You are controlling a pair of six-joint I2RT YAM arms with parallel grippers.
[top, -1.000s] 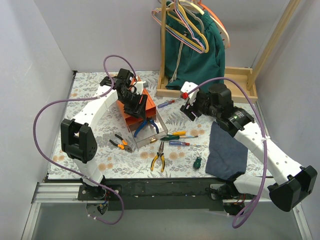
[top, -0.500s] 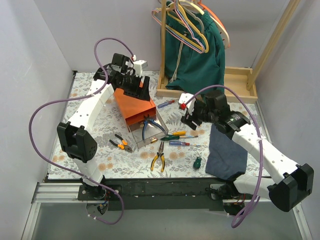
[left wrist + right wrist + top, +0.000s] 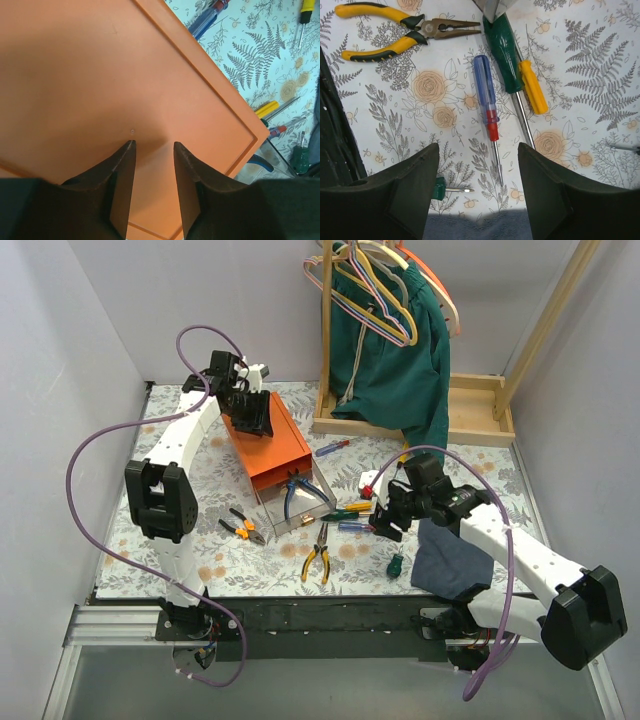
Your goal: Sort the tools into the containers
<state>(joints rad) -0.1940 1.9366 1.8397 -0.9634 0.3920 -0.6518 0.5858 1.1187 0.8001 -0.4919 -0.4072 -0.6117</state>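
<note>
Right fingers (image 3: 415,185) gape over the blue screwdriver (image 3: 485,87) near the orange cabinet (image 3: 268,445), likely to grasp it; left fingers (image 3: 122,175) hover slightly parted above its top.

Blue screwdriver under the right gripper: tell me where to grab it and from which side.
Take the blue screwdriver by its thick handle, coming straight down with the open right gripper, a finger on each long side. It lies flat, and the thin shaft offers little hold. Probably aim near the red collar, where the green screwdriver leaves more room.
</note>
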